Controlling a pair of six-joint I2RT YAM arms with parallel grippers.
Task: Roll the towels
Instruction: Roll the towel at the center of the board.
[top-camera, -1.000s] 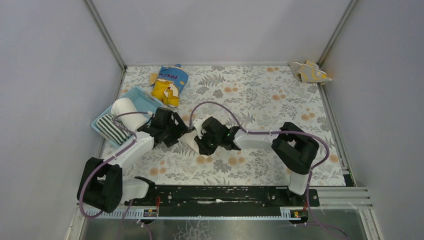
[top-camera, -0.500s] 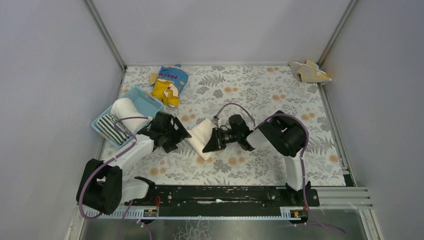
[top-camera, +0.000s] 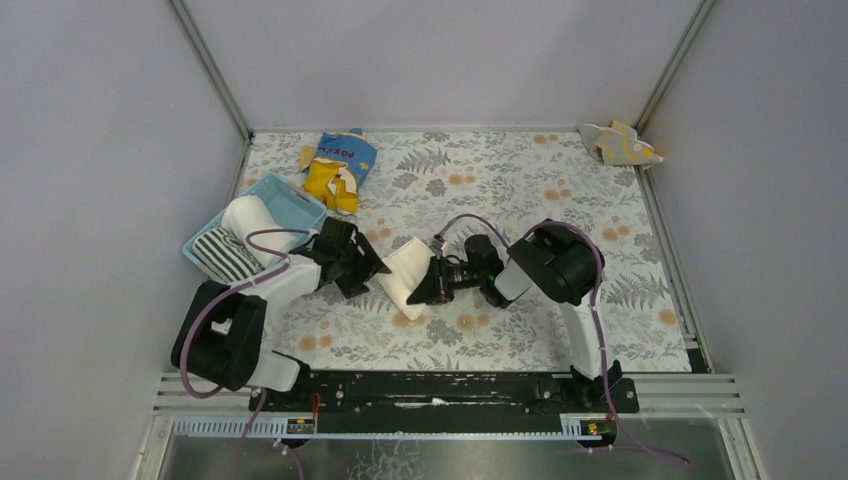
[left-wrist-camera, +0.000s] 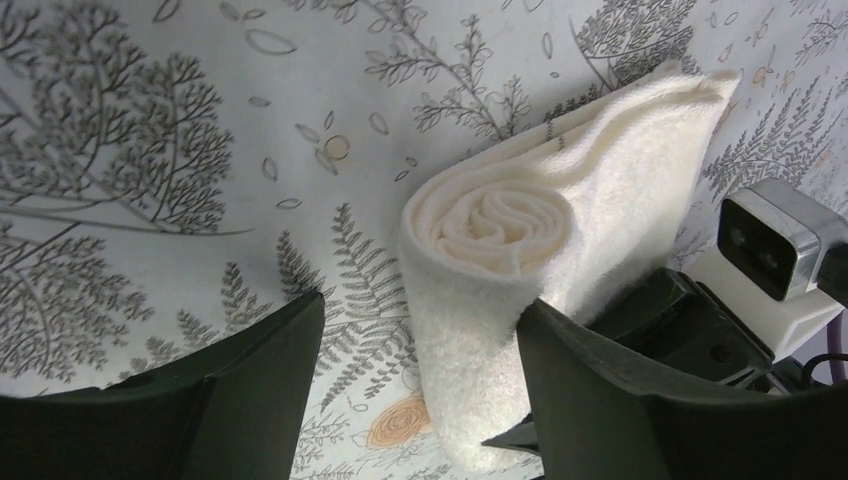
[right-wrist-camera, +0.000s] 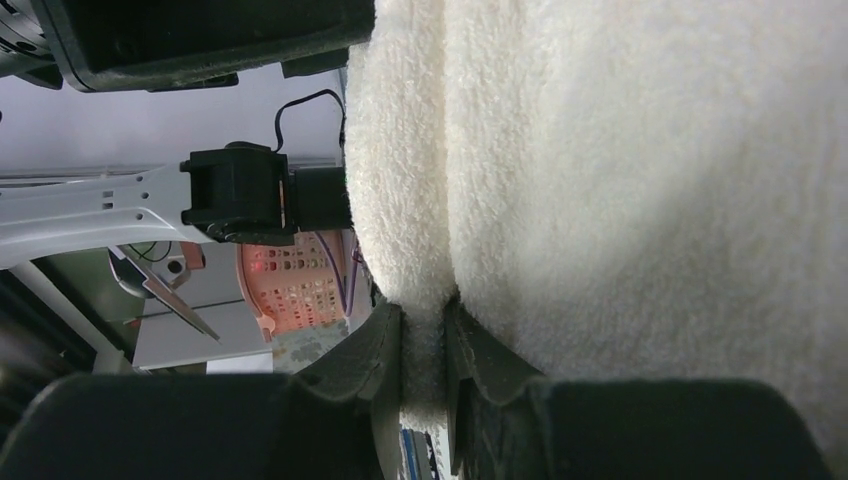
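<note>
The white towel lies partly rolled up near the middle of the bench. The right gripper pinches its edge tight. The left gripper is spread wide, just beside the roll's end

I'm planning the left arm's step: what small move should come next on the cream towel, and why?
Probably close the left gripper on the rolled end of the cream towel: its fingers stand open either side of the spiral, while the right gripper is shut on the towel's other edge.
</note>
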